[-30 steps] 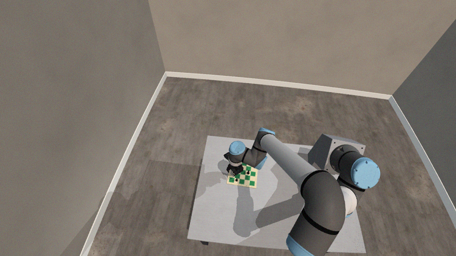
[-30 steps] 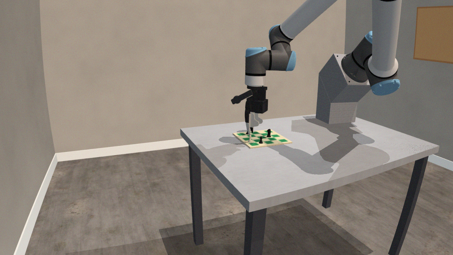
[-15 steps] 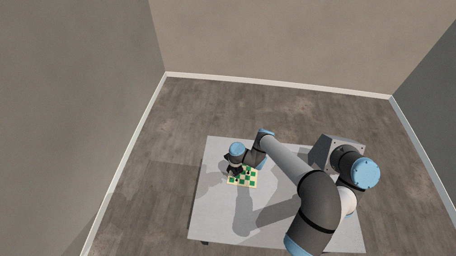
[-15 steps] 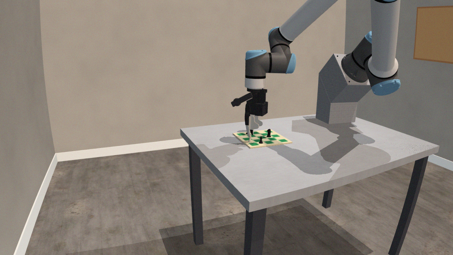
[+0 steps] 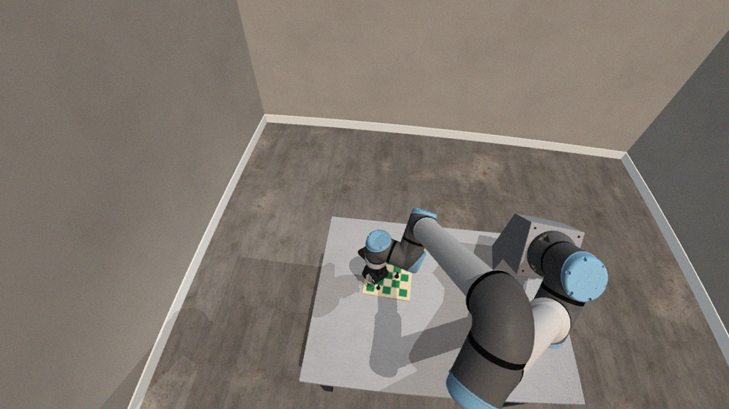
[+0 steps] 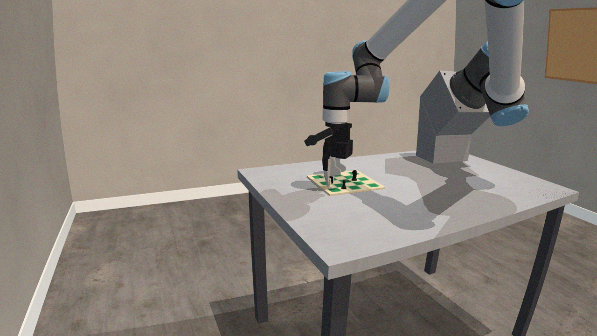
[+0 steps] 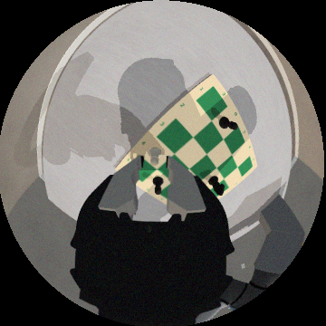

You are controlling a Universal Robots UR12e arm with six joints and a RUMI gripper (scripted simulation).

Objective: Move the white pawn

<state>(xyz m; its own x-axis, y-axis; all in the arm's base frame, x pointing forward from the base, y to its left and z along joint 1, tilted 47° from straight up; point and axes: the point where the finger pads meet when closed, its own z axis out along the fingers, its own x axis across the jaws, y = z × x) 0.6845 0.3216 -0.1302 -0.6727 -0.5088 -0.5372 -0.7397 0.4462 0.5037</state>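
The white pawn (image 6: 329, 183) (image 7: 155, 155) stands in an outer square of the green-and-cream board (image 5: 386, 296) (image 6: 378, 187) (image 7: 180, 119), near the 4 on the edge. My gripper (image 5: 369, 280) (image 6: 329, 184) (image 7: 155, 157) points straight down, low over the board. Its jaws stand partly apart on either side of the pawn, with a gap to each side in the wrist view, so it is open. The pawn's base is partly hidden in the exterior view. In the top view the wrist and gripper hide that part of the board. I cannot read the square's letter.
A black pawn (image 5: 378, 287) (image 6: 343, 184) (image 7: 225, 122) stands near the board's front side. A taller black piece (image 5: 396, 275) (image 6: 354, 175) (image 7: 216, 183) stands further toward the arm base. Another black piece (image 7: 158, 183) stands close behind the jaws in the wrist view.
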